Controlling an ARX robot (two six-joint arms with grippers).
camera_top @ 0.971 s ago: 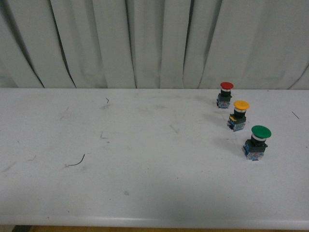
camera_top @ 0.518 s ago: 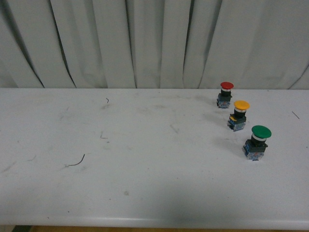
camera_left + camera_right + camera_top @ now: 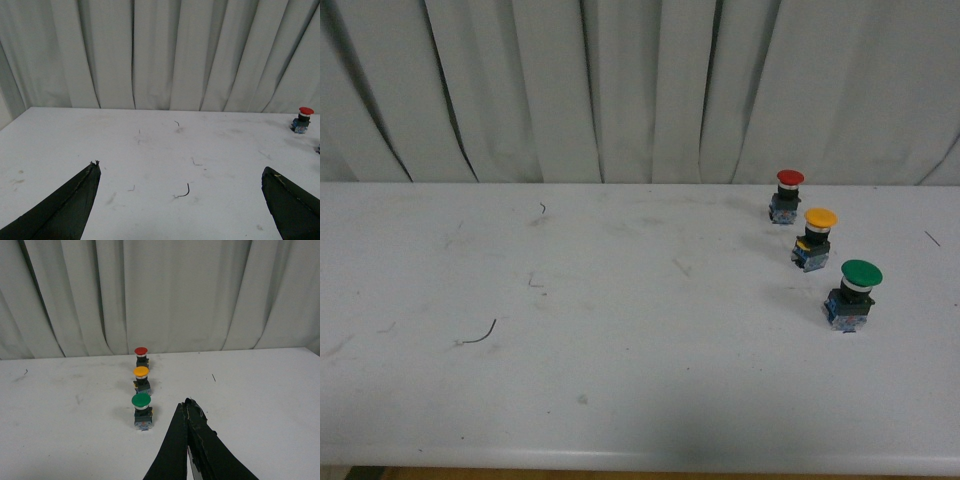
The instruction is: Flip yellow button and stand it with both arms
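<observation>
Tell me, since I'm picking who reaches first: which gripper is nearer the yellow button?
Right. The right gripper is nearer but still well away from the yellow button; the left gripper faces bare table, well aside.

No readable text, labels or numbers anywhere.

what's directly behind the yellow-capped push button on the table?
Behind the yellow-capped push button stands the red-capped push button, apart from it, then bare white table and the grey curtain. Nothing hides that gap; the red button's far side is unseen.
</observation>
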